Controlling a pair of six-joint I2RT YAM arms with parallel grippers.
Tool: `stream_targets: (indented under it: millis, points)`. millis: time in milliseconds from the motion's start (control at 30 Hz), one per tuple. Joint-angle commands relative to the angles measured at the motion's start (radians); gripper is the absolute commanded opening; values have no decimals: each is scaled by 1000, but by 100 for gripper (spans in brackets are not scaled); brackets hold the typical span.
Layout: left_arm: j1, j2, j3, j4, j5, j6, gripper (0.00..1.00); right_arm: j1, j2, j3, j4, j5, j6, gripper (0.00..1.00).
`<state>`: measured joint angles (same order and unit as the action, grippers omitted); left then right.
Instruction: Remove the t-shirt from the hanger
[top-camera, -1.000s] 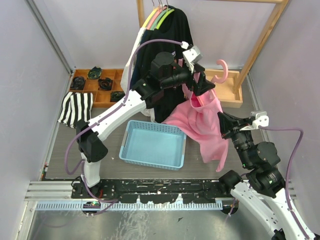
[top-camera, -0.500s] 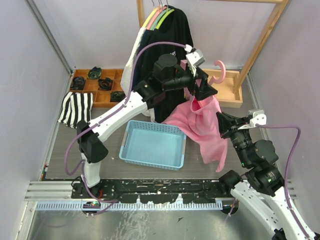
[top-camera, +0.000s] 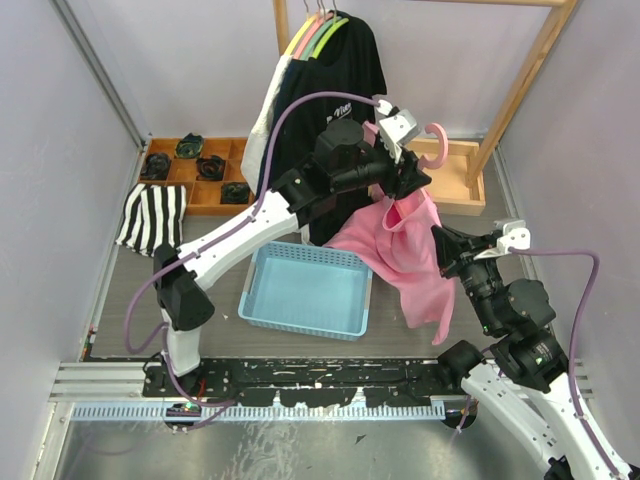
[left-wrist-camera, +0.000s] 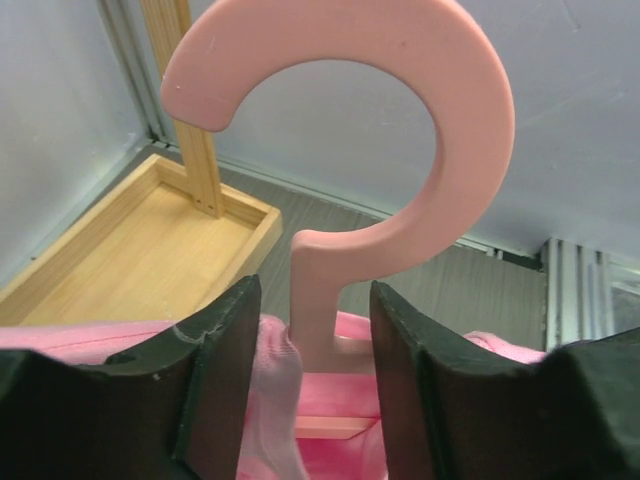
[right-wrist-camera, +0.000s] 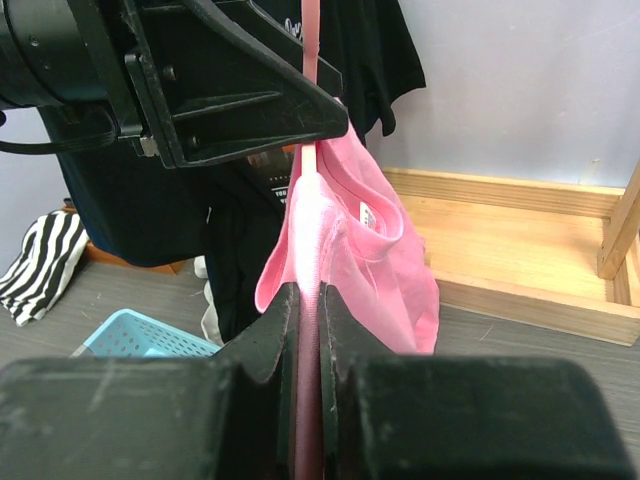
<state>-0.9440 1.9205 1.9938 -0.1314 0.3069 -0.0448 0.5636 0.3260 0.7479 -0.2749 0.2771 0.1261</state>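
Observation:
A pink t-shirt (top-camera: 410, 255) hangs on a pink hanger whose hook (top-camera: 438, 135) sticks up above it. My left gripper (top-camera: 408, 178) straddles the hanger's neck (left-wrist-camera: 318, 300) just above the collar. Its jaws stand open, with a gap on the right and a fold of pink cloth (left-wrist-camera: 275, 370) against the left finger. From below right, my right gripper (top-camera: 445, 245) is shut on a taut fold of the t-shirt (right-wrist-camera: 350, 235). In the right wrist view that cloth runs up between the fingers (right-wrist-camera: 310, 300) to the hanger.
A light blue basket (top-camera: 305, 290) lies on the floor under the left arm. Black shirts (top-camera: 335, 80) hang on a wooden rack behind. A wooden tray (top-camera: 195, 165) of dark items and a striped cloth (top-camera: 150, 215) lie left. The rack's wooden base (top-camera: 455, 180) is right.
My left gripper has shifted a little at the hanger's neck and its jaws have narrowed around it. The right gripper has kept its hold on the shirt.

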Motion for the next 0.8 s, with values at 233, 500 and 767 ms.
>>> stream_targets:
  millis: [233,500,767]
  points:
    - [-33,-62,-76,51,-78,30,11,2,-15,73,166,-4,-9,1]
    - [-34,-65,-54,72,-132,52,0,2,17,96,117,7,3,38]
    - [-8,-62,78,-24,-146,152,0,2,53,128,32,2,22,64]
